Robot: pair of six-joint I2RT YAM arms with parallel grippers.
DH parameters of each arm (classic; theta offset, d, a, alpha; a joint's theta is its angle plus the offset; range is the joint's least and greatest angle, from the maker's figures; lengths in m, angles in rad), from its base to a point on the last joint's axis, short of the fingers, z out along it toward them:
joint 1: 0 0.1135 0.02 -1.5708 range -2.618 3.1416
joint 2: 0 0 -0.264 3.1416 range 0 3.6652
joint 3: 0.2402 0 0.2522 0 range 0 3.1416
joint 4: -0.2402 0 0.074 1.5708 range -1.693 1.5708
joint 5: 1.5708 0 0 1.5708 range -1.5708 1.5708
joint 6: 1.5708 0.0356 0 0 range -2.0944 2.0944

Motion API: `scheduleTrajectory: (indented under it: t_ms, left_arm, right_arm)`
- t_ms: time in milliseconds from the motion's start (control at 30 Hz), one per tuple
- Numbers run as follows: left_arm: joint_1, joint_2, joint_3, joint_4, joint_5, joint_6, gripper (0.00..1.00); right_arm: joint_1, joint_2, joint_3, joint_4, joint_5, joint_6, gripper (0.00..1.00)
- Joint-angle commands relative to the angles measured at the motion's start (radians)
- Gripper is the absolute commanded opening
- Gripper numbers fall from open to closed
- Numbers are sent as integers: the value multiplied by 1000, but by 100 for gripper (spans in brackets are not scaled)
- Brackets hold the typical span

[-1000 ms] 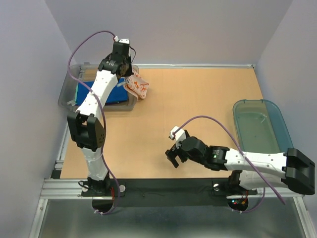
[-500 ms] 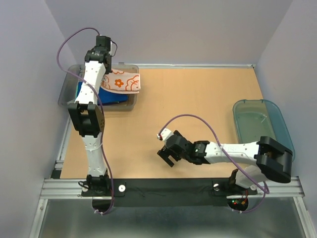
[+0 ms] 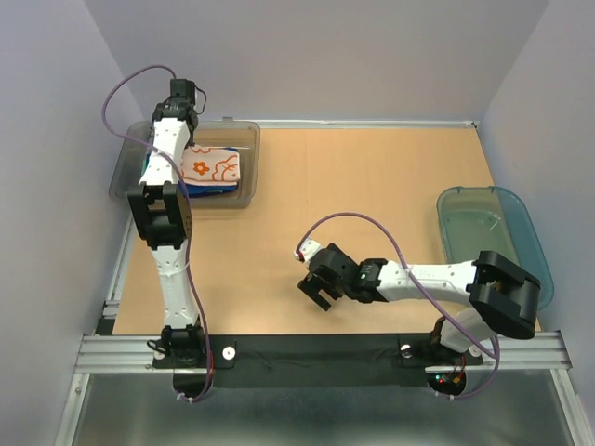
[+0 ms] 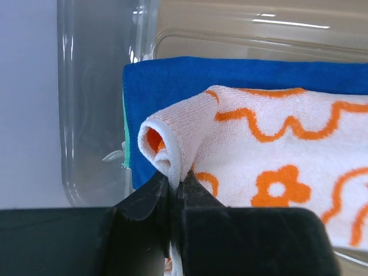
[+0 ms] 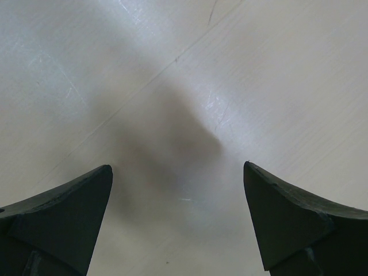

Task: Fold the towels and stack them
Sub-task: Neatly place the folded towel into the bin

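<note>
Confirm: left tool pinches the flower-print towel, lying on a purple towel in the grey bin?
Wrong colour: the towel beneath is royal blue, not purple, per the left wrist view. The left tool does pinch the flower-print towel in the grey bin.

White towel with orange flowers, royal-blue towel.

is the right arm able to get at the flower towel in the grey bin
Probably not easily: the flower towel lies in the grey bin at the far left, and the left arm stands over it, jaws shut on its edge.
</note>
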Motion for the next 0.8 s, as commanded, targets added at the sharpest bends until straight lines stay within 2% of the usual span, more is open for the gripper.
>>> scheduleTrajectory:
  t_ms: [0,100,133,200,233,267,333,400,567,633,667,767]
  left_arm:
    - [24,61,3,24,-127,5,4]
    - [33,93,-21,47,-164,-3,9]
    - [33,107,-24,50,-178,-7,21]
    - [33,119,-24,56,-199,-10,37]
    - [35,124,-21,55,-199,-18,57]
    - [36,123,-18,56,-204,-24,67]
    - [35,112,-12,67,-222,-32,84]
    - [41,87,0,76,-262,-56,92]
    - [59,-38,25,65,-264,-151,96]
    - [59,-150,-39,97,-212,-211,97]
    - [59,-193,-76,117,-192,-228,97]
    - [59,-368,-234,179,-91,-268,97]
  right_arm:
    - [-4,9,58,-12,0,-3,100]
    - [-4,12,58,-15,-3,-2,100]
    - [-4,10,60,-15,-3,0,100]
    - [-4,13,60,-15,1,3,100]
    - [-6,15,61,-18,11,11,100]
    - [-6,18,61,-18,23,15,100]
    - [-15,21,77,-34,49,35,100]
    - [-42,23,91,-52,78,53,100]
    - [-148,10,136,-72,144,126,100]
    - [-266,-5,156,-83,166,162,100]
    - [-266,-5,163,-83,173,179,100]
    - [-418,-65,175,-104,212,248,100]
